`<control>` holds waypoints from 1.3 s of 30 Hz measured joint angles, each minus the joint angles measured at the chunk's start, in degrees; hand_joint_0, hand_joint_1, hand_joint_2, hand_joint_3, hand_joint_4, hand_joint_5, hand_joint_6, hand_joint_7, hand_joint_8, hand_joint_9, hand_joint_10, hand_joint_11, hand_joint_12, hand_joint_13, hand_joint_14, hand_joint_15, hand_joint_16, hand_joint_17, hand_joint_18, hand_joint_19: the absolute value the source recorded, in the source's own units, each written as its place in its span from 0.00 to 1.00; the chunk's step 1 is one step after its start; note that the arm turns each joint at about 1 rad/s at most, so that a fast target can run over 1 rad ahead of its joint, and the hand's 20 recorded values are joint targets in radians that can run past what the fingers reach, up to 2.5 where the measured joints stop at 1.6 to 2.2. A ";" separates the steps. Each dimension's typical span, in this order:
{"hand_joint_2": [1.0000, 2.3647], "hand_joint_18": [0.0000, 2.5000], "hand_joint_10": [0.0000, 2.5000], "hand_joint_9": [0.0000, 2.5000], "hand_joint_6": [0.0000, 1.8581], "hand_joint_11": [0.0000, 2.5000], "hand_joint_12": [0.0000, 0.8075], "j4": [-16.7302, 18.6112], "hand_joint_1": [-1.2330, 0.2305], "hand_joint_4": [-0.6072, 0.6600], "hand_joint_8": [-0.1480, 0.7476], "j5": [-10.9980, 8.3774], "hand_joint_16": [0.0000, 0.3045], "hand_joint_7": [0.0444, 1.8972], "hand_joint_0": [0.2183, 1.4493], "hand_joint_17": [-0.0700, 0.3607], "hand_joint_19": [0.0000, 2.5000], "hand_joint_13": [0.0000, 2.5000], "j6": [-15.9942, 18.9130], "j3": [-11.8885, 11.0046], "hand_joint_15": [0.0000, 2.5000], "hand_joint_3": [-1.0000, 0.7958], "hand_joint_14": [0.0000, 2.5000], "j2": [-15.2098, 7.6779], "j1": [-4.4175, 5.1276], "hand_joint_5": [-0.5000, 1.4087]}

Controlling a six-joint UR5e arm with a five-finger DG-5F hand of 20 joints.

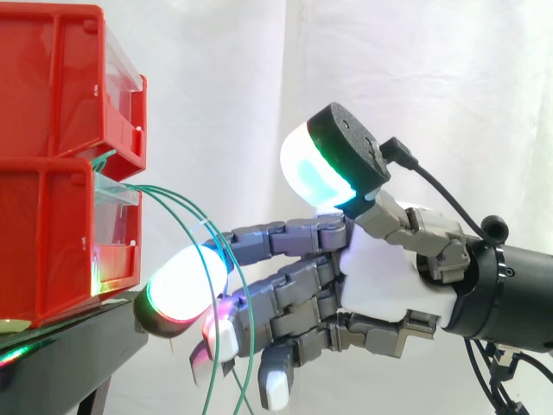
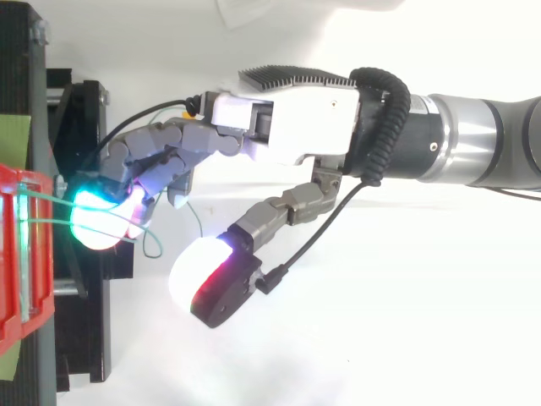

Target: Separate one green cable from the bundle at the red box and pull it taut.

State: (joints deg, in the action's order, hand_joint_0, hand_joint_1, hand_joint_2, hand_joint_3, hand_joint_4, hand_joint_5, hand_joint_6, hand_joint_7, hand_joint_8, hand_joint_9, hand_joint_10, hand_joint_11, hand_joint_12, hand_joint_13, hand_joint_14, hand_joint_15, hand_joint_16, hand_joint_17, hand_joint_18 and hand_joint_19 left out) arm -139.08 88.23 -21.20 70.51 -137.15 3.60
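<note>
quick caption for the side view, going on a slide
Robot hand reaches among green cables drooping from the lower red bin on the black stand, thumb spread wide.
</note>
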 measured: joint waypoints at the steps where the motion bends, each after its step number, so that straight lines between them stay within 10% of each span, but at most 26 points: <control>1: 0.00 0.33 0.01 0.33 0.27 0.31 0.57 -0.30 0.50 0.63 0.60 0.00 0.29 0.43 0.11 0.62 0.29 0.26 0.03 0.00 0.27 0.28 0.01 0.00 -0.03 0.19; 39: 0.00 0.31 0.01 0.31 0.27 0.29 0.56 -15.57 0.50 0.61 0.59 1.24 0.28 0.42 0.11 0.61 0.29 0.24 -6.97 -0.04 0.25 0.28 0.01 4.96 0.60 0.18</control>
State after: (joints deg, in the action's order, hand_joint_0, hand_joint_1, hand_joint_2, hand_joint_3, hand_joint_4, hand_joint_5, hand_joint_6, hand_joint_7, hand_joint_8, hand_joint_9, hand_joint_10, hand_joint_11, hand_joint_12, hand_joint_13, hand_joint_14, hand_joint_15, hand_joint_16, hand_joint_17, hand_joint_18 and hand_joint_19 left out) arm -154.65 89.47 -28.17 70.46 -132.19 4.20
